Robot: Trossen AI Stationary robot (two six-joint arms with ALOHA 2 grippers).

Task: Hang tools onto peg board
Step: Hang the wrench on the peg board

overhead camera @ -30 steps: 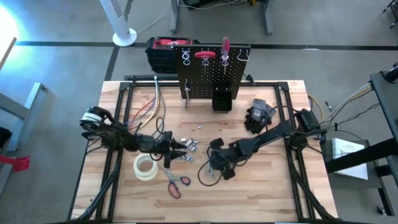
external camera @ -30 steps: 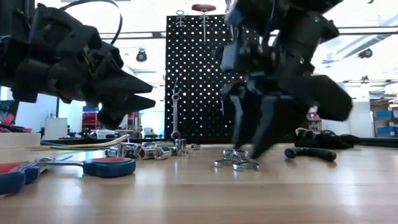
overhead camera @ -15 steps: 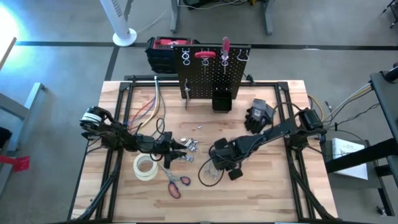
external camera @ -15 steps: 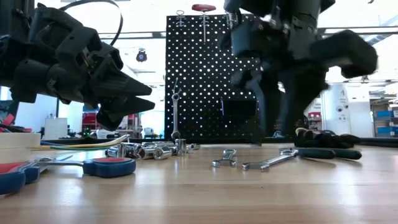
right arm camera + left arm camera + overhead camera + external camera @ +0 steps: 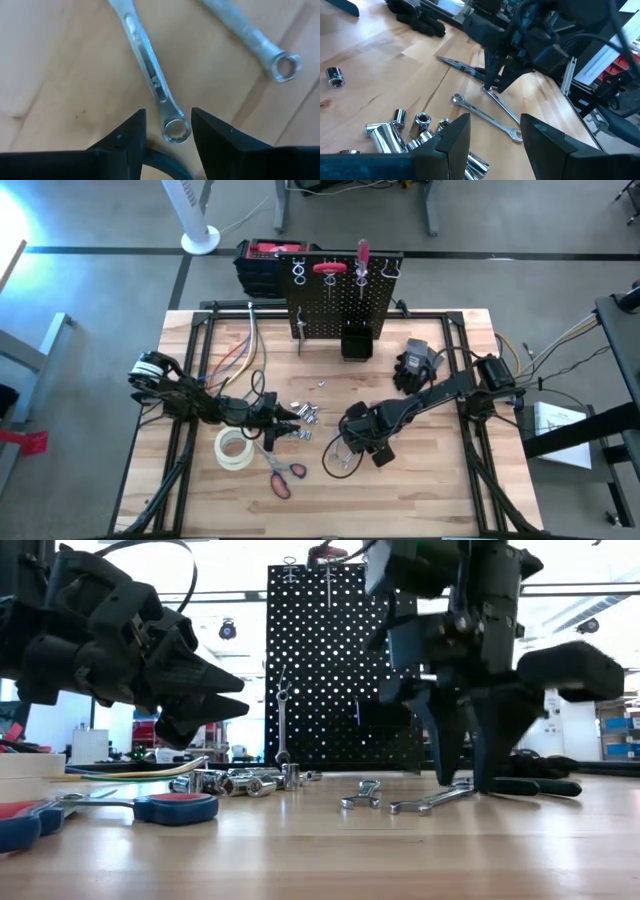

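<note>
Two silver wrenches (image 5: pixel 150 75) (image 5: pixel 250 35) lie flat on the wooden table near its middle. My right gripper (image 5: pixel 167 135) points down over them, open, one finger on each side of the nearer wrench's ring end (image 5: pixel 176 132); I see no touch. In the low view my right gripper (image 5: pixel 467 780) has its fingertips close to the tabletop. My left gripper (image 5: pixel 492 150) is open and holds nothing; it hovers level above a cluster of silver sockets (image 5: pixel 305 415) at mid-left. The peg board (image 5: pixel 340 300) stands upright at the far edge with red-handled tools (image 5: pixel 330 270) hung along its top.
Red-handled scissors (image 5: pixel 283 475) and a white tape roll (image 5: pixel 234 448) lie near the front left. Black-handled pliers (image 5: pixel 465 67) lie just beyond the wrenches, and a black glove (image 5: pixel 417 365) lies at the back right. A red-and-black toolbox (image 5: pixel 265 265) stands behind the peg board.
My right gripper has tipped from a slant to pointing almost straight down, rising briefly and shifting a little toward the table's right. One wrench, bunched with the other before, now lies stretched out toward the right, and the fingers have come down astride its end.
</note>
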